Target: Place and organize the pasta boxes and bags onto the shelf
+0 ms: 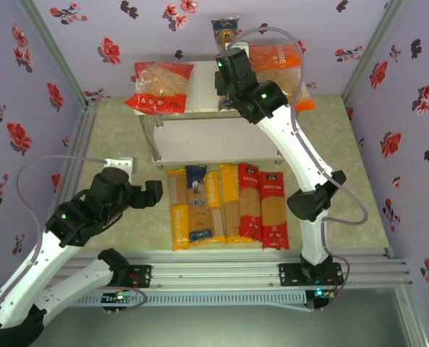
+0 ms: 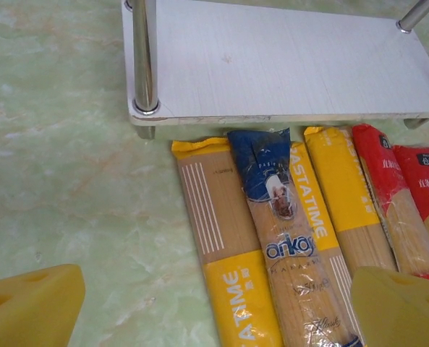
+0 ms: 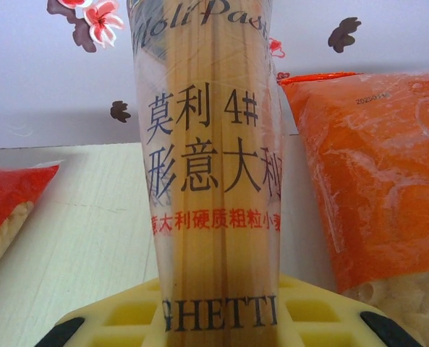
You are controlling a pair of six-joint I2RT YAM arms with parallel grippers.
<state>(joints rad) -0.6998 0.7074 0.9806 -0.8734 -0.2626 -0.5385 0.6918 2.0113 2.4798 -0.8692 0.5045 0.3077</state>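
Your right tool [image 3: 218, 322] grips a spaghetti pack [image 3: 210, 144] upright over the shelf [image 3: 91, 217]; your left tool [image 2: 214, 311] hovers spread wide above the worktop [image 2: 69, 181].

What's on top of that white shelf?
A red-ended bag left, an orange bag right. The right claw holds a spaghetti pack between them; its arm hides the middle.

Lower board [image 1: 207, 144] bare, spaghetti pack [image 3: 210, 181] between red-ended bag [image 3: 8, 206], orange bag [image 3: 373, 181]
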